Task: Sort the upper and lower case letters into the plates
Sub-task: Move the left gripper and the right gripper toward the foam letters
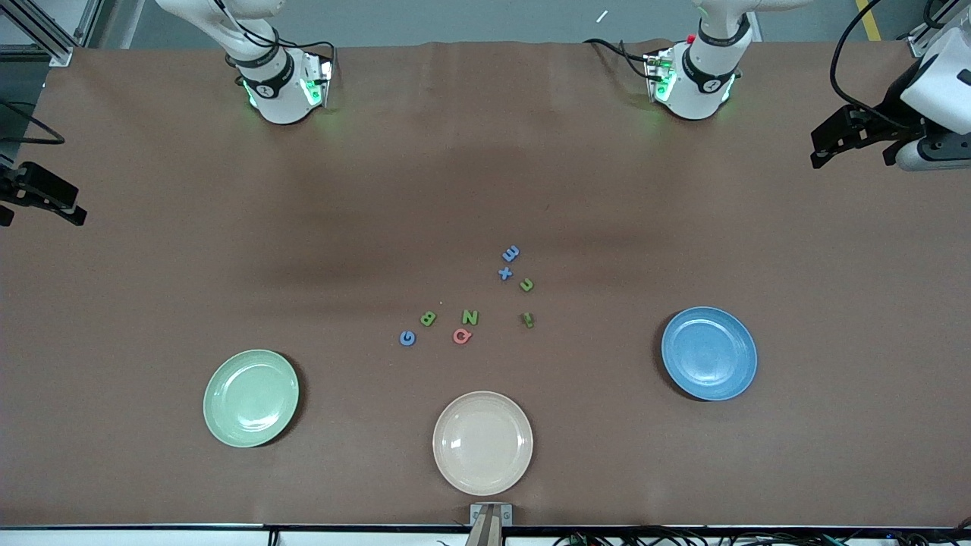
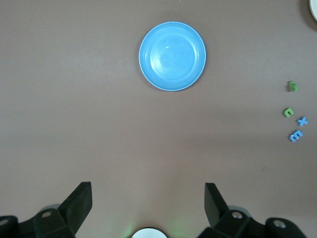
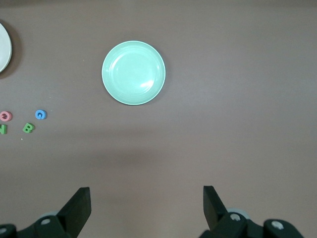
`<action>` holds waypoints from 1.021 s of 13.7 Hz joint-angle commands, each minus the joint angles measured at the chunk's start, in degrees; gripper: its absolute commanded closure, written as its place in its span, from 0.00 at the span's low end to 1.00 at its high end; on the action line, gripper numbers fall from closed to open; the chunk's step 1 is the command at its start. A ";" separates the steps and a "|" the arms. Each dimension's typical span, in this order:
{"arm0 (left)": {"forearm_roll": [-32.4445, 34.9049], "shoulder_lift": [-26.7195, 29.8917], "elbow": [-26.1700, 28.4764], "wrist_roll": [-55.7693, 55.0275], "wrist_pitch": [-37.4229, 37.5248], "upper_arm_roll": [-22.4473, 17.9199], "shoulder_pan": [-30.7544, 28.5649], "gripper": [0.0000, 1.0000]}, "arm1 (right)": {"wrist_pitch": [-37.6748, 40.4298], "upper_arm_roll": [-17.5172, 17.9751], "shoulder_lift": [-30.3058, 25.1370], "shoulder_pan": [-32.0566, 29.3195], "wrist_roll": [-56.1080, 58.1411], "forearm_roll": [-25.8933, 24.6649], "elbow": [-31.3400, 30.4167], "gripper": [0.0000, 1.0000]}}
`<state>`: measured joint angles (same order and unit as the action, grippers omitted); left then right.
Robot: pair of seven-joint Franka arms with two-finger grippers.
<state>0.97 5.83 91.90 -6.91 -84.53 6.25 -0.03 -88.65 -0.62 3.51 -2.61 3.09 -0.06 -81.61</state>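
Three plates on the counter [image 1: 152, 250], pale green plate [image 1: 251, 398], blue plate [image 1: 709, 353], cream plate [image 1: 482, 443], eight letters [image 1: 469, 318] mid-counter, one green letter [image 1: 528, 320] unreadable, left pincer [image 2: 148, 203] and right pincer [image 3: 147, 206] wide open, empty, waiting at counter ends.

robot lab, not a home or kitchen. 2 white arm bases [image 1: 277, 83] bolted at one edge of a big table [image 1: 152, 288] under a plain brown cover, green status leds lit on both. black cables [image 1: 853, 61] trail over the table edge, more wiring along the edge nearest the front camera. aluminium framing [image 1: 45, 30] at the corner, grey floor with a yellow line [image 1: 868, 19]. props are test items: foam letters [image 1: 470, 317] and plastic plates [image 1: 251, 398].
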 commanded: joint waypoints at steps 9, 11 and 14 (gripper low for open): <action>-0.09 -11.61 -3.84 -2.84 -7.18 1.65 2.65 0.00 | -1.08 0.00 3.86 2.33 -0.10 0.24 0.22 0.00; 0.70 -17.40 -4.01 -11.23 -10.90 2.01 6.94 0.00 | -1.35 0.00 6.58 5.05 -0.19 -0.02 0.22 0.00; 0.01 -27.23 -4.79 -20.85 -17.76 2.10 12.59 0.00 | -2.93 0.00 11.50 8.49 -6.92 -0.12 0.22 0.00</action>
<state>1.03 -15.00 89.96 -23.53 -100.66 8.26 10.30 -90.66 -0.37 12.11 3.93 0.99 -0.01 -81.98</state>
